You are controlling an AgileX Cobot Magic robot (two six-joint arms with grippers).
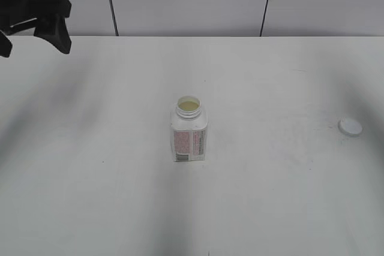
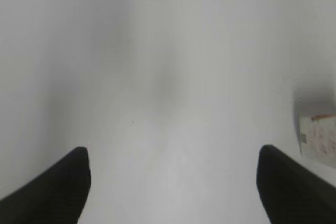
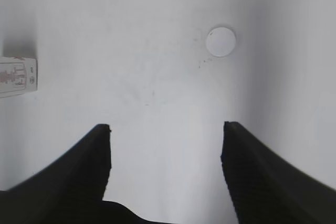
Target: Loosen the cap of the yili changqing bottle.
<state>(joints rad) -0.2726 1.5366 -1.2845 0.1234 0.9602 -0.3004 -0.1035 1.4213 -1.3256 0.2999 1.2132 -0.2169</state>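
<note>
the bottle (image 1: 189, 129) stands upright at centre frame, neck open. the cap (image 1: 350, 126) lies flat on the table (image 1: 90, 178) at the right edge, well apart. the left gripper (image 2: 173, 182) and the right gripper (image 3: 165, 153) are both wide and empty. in the right wrist view the cap sits at upper right, ahead of the fingers; the right arm looks nearer.

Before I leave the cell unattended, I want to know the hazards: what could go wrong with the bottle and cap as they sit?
1. The yili changqing bottle stands upright with its neck open and something pale inside; a bump from either arm would likely spill it.
2. The cap lies loose on the table, far right of the bottle; a sweep by the open right gripper might knock it away.
3. The left gripper is open above the table, well left of the bottle, so a careless move could clip it.
</note>
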